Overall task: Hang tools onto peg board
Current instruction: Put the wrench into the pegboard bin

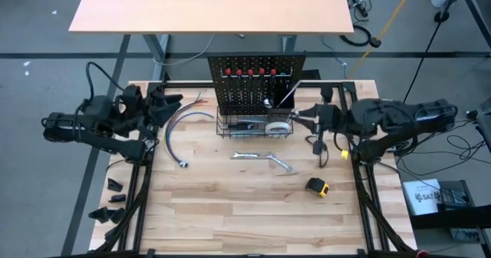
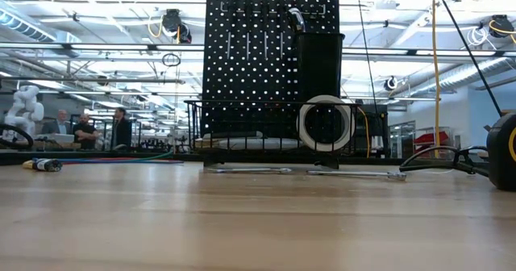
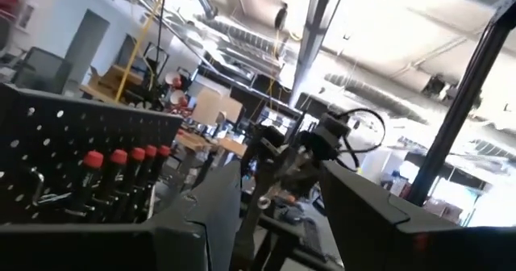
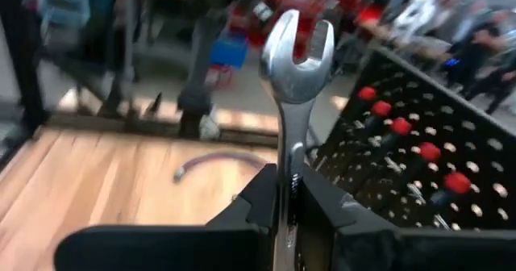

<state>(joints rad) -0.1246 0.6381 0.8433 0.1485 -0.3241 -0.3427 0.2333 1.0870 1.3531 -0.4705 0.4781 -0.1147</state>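
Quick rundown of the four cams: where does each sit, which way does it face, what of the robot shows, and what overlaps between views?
High: overhead, straight down on the table; both arms show, left gripper, right gripper by the peg board.
Low: table height, level toward the peg board and white tape roll; no arm visible.
Left wrist: past its own fingers toward the board's red handles.
Right wrist: own gripper shut on a silver wrench.
Shared: the peg board appears in all four.
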